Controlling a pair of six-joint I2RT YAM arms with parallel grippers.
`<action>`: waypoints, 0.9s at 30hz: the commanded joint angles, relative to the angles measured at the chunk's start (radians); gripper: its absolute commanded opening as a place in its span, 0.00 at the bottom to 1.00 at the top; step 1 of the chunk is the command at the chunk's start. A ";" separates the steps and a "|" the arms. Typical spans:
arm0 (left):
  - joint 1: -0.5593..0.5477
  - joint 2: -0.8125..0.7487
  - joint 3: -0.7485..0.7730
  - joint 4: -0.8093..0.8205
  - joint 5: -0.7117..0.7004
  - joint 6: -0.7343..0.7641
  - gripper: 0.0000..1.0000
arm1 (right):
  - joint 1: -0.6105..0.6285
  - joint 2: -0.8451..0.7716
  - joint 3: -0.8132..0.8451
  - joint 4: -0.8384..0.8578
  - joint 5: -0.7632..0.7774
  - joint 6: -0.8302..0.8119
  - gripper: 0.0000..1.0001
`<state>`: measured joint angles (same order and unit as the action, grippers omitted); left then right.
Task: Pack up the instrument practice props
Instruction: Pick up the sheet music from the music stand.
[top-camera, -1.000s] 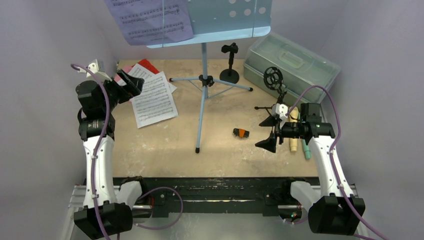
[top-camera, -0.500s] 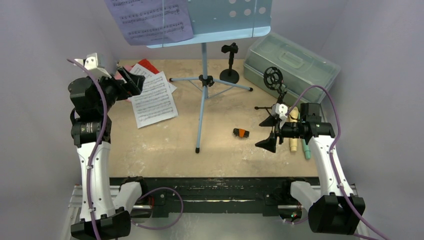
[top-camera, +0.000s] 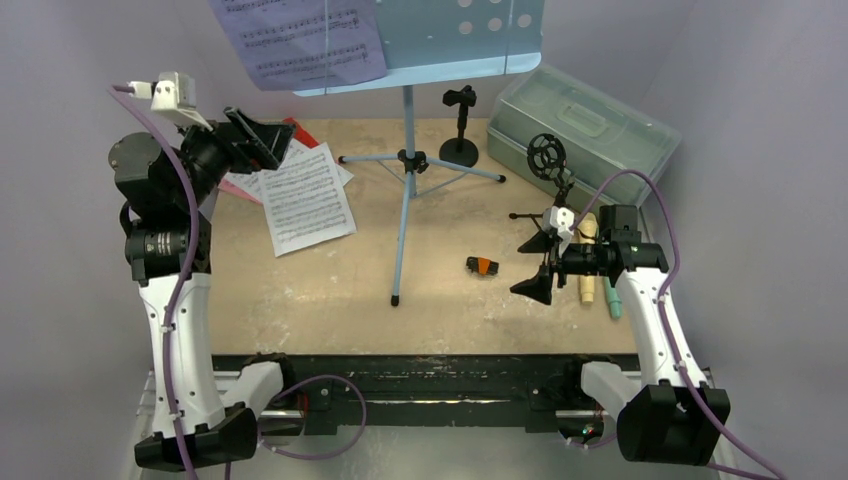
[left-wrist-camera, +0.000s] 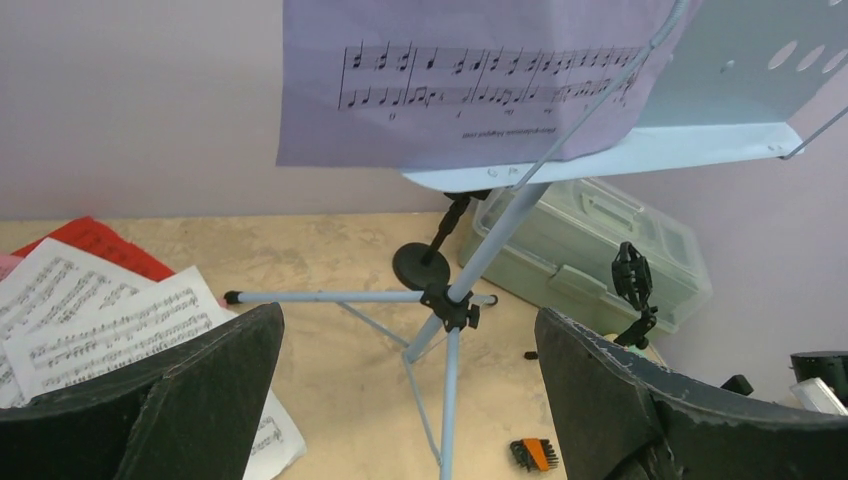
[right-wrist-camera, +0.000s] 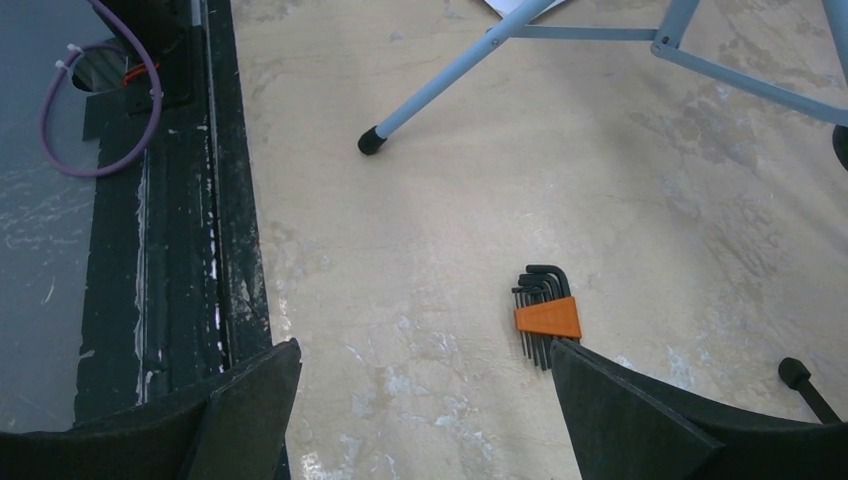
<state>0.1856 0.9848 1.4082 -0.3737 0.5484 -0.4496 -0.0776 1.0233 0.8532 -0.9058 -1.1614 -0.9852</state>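
The left gripper (left-wrist-camera: 410, 400) holds its matte black jaws wide, empty. Straight ahead between them stands the sheet-music rack (left-wrist-camera: 497, 232), a slim pale-blue tube under a perforated tray bearing a printed page (left-wrist-camera: 460, 80). Loose white music pages (left-wrist-camera: 110, 320) lie flat beyond the left jaw. The right gripper (right-wrist-camera: 425, 400), equally wide and empty, frames an orange-sleeved hex key set (right-wrist-camera: 545, 315).

Top cam: fixed, high behind the bases, looks down and forward over the whole table (top-camera: 330, 300); widest view. Left wrist cam: raised at far left, faces nearly level across to the rack (left-wrist-camera: 720, 70) and case (left-wrist-camera: 590, 250), mid-range. Right wrist cam: low, close, tilted down at the tabletop toward the near rail (right-wrist-camera: 225, 200). All three share the hex key set (right-wrist-camera: 545, 317) and the rack's tripod legs.
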 joint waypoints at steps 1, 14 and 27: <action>-0.008 0.050 0.096 0.068 0.044 -0.052 0.96 | 0.006 -0.012 0.010 -0.005 -0.002 -0.025 0.99; -0.006 0.222 0.279 0.279 -0.039 -0.085 0.96 | 0.006 -0.026 0.009 -0.010 -0.005 -0.029 0.99; 0.084 0.335 0.130 0.905 0.206 -0.503 0.71 | 0.006 -0.028 0.010 -0.010 -0.002 -0.031 0.99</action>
<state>0.2306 1.3098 1.5936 0.1719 0.6338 -0.7181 -0.0769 1.0180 0.8532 -0.9066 -1.1618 -0.9962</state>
